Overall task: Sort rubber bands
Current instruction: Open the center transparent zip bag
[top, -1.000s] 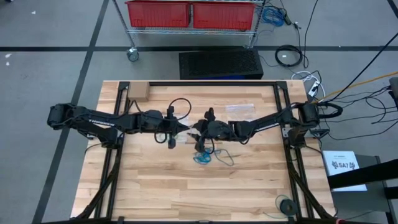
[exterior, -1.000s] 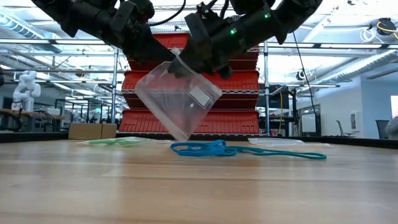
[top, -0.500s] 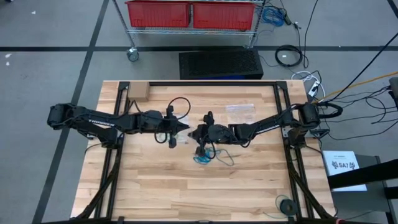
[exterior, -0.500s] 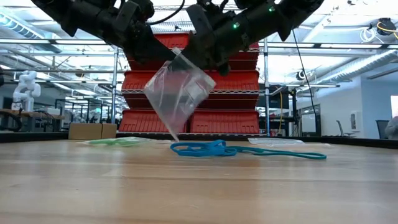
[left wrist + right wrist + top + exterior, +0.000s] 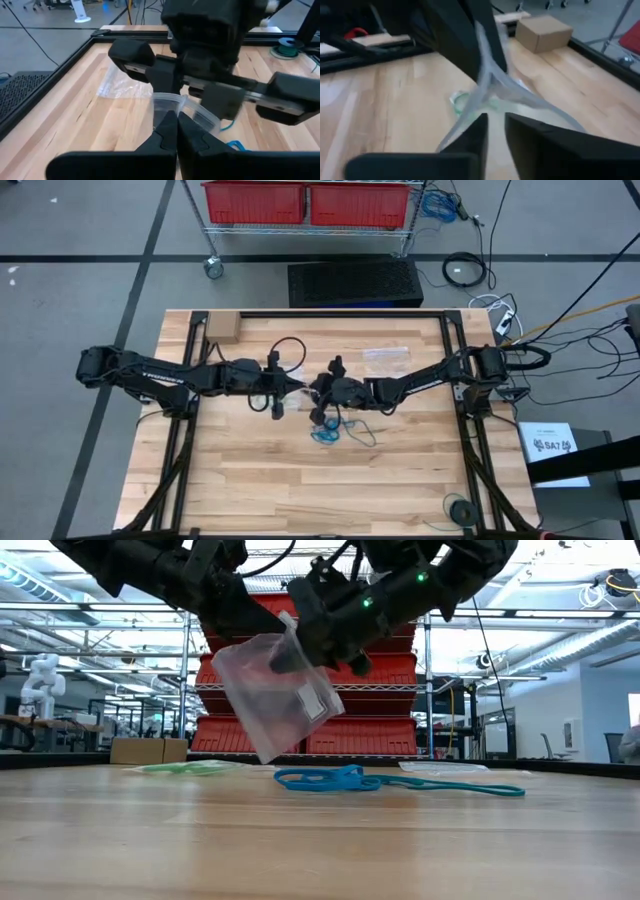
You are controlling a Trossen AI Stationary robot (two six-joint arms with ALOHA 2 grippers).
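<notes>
Bands: rubber bands (image 5: 345, 779) lie in a loose blue and teal tangle on the desk (image 5: 320, 840), near the middle, right under the two claws; the high view shows the same heap (image 5: 330, 430) just in front of the right claw.
Stray band: a pale green loop (image 5: 462, 101) sits apart from the heap, seen through the plastic in the right wrist view.
Handling: thin, light and stretchy, I'd say; they will cling to each other, so one strand may drag its neighbours up with it.
Where to grip: best guess, take a single strand where it arcs clear of the pile, such as the long teal loop (image 5: 470, 787) trailing off to one side, and pinch it low against the wood.
Bag: a clear plastic bag (image 5: 275, 695) hangs in the air above the bands, tilted, its lower corner well off the desk.
Left claw (image 5: 172, 120): fingers pressed together, pinching the bag's top edge.
Right claw (image 5: 492, 117): fingers only narrowly parted, at the mouth of the bag, between its two lips; it isn't pinching.
Mouth of bag: between the two claws, only slightly open from what the left wrist view shows.
Risk: slippery film; a lip could slide out.
</notes>
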